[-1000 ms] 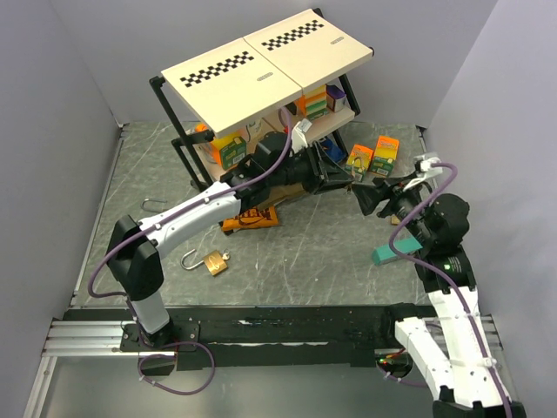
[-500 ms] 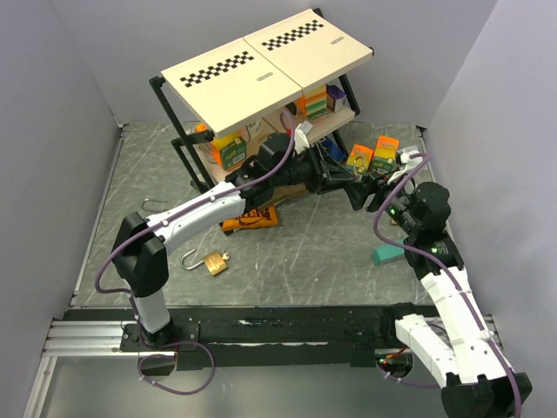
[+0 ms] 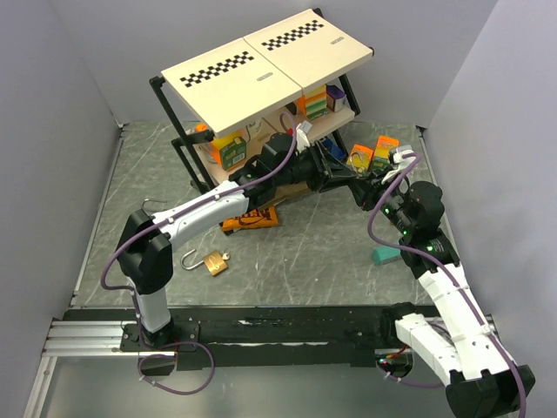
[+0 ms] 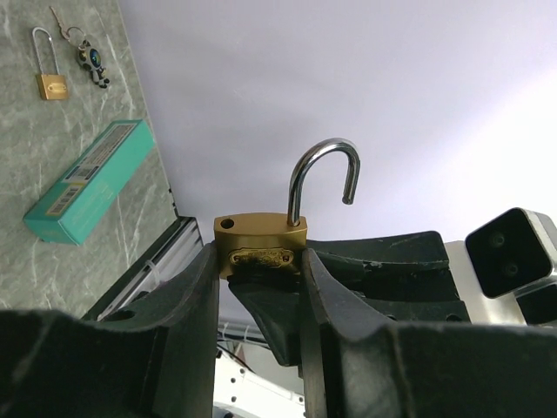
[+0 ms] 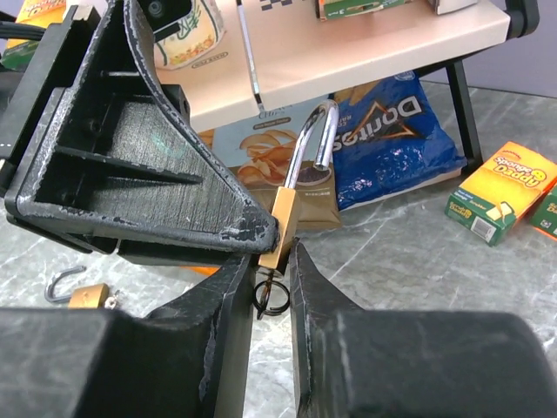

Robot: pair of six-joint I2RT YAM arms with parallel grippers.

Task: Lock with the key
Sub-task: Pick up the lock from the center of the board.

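Observation:
My left gripper (image 4: pixel 259 261) is shut on a brass padlock (image 4: pixel 261 246) and holds it in the air with its shackle (image 4: pixel 324 174) open. In the right wrist view the padlock (image 5: pixel 284 219) hangs beside the left fingertip (image 5: pixel 174 183). My right gripper (image 5: pixel 270 272) is shut on the padlock's lower end, where a key with a wire ring (image 5: pixel 271 294) hangs. The key's tip meets the padlock's bottom. In the top view the two grippers meet at mid-right, left (image 3: pixel 352 180) and right (image 3: pixel 374 188).
A second open padlock (image 3: pixel 211 262) lies on the table at front left, and a third padlock (image 4: pixel 50 80) with keys lies further off. A teal box (image 3: pixel 387 254) lies near the right arm. A shelf rack (image 3: pixel 261 70), snack boxes (image 3: pixel 383 152) and a chip bag (image 5: pixel 392 131) stand behind.
My right gripper has moved left and slightly down to the left gripper, shutting on the padlock's lower end. The left arm has stretched slightly towards it.

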